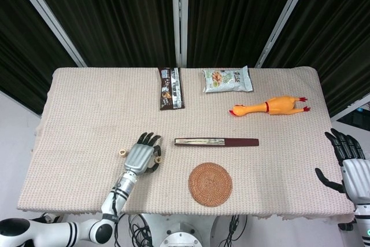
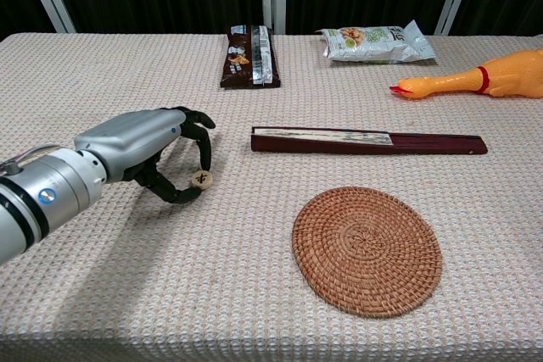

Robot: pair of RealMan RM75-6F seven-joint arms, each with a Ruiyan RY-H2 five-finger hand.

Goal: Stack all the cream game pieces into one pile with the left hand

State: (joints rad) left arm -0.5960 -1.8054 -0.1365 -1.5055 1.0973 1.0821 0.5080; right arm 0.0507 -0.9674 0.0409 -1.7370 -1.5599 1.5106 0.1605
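While the left hand point(image 2: 144, 148) curls low over the woven tablecloth point(image 2: 102, 65), a small round cream piece point(image 2: 202, 179) with a dark mark on its top face sits pinched between a fingertip above and the thumb below, at the hand's right edge in the chest view. From the head camera that piece point(image 1: 157, 158) shows only as a speck against the hand's point(image 1: 140, 157) fingers. A second cream piece point(image 1: 122, 153) lies flat on the cloth just beside the hand, on its outer side, apart from it; its markings are too small to read. The hand's other fingers are stretched out forward, slightly apart, above the pinched piece.

At the table's right edge the right hand point(image 1: 347, 163) hangs off the cloth with fingers spread and nothing in it.

A closed fan point(image 2: 368, 141) lies lengthwise near the middle of the table, just beyond a round wicker coaster point(image 2: 366, 249) at the front. Farther back lie a dark snack bar point(image 2: 249, 55), a pale snack bag point(image 2: 377, 42) and, to the right, a yellow rubber chicken point(image 2: 475, 80), all well apart from the left hand.
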